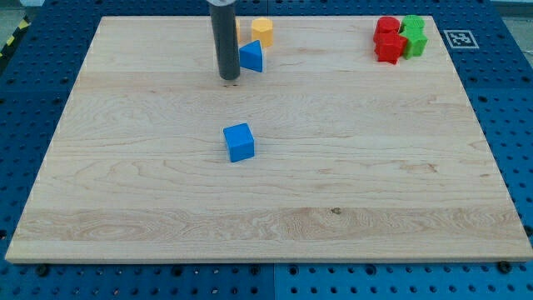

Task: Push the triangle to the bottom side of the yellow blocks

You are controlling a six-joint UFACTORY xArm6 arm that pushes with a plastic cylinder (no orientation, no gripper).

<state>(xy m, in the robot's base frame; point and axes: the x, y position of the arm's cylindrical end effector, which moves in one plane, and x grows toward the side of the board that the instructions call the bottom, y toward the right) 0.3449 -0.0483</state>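
Camera view: dark rod's tip (229, 78) sits just left of blue triangle block (251, 57), no jaws on it. Yellow blocks (262, 31) just beyond triangle. Blue cube (239, 142) nearer, mid wooden board (375, 192). Red blocks (387, 39) and green blocks (414, 37) far right.

A robotics laboratory bench is shown, set up for a tabletop pushing experiment. A pale wooden board (275, 208) is laid flat on a blue perforated base plate (33, 75) with a regular grid of mounting holes, of the kind used for fixing test equipment. A black-and-white fiducial marker (459, 38) is fixed to that plate, well off to the view's right of the tip (229, 78). Black-and-yellow hazard tape (12, 37) is seen at the far edge on the view's left of the tip. Small plastic test blocks in plain primary colours are scattered over the board; no household or shop furnishings are visible.
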